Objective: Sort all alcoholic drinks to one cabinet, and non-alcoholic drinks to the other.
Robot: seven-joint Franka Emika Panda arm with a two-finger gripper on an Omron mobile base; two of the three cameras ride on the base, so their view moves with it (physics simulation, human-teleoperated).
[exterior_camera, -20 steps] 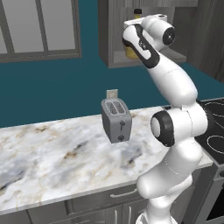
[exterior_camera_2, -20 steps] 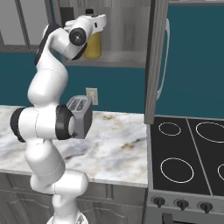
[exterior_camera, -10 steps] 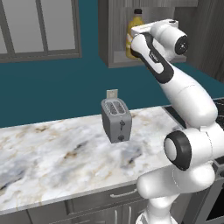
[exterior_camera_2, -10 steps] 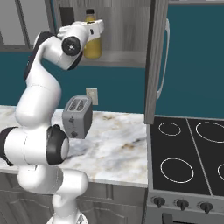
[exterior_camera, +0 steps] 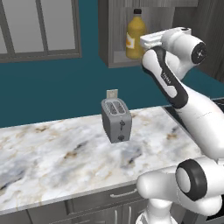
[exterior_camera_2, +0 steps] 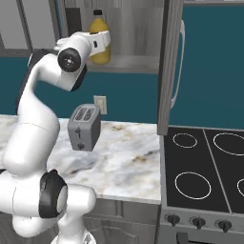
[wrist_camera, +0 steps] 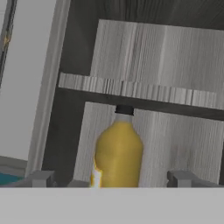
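Teal wall runs behind a marble counter (exterior_camera: 52,153) veined in grey and brown, and grey drawers sit under its front edge. On that counter stands a grey two-slot toaster (exterior_camera: 116,120), near the wall, with a white outlet (exterior_camera_2: 99,104) just behind it on the wall. Off to my right lies a black stovetop (exterior_camera_2: 205,167) with ringed burners and knobs along its front. A pale framed window (exterior_camera: 41,28) shows upper left from my left base camera.

Above the counter hangs an open grey wood cabinet (exterior_camera_2: 133,33); its door (exterior_camera_2: 167,66) stands swung out toward the stove (edge-on from the right base camera, handle showing). On the cabinet's lower shelf stands the yellow bottle (wrist_camera: 119,153), upright, dark cap on top, a label on its side; another shelf board crosses just above it.

My gripper (wrist_camera: 111,178) is raised to shelf height, facing into the cabinet. My jaws stand spread wide with nothing between them; the bottle stands beyond my fingertips (wrist_camera: 40,178), centred between them, not touched. My own wrist and gripper partly cover the bottle from the right base camera.
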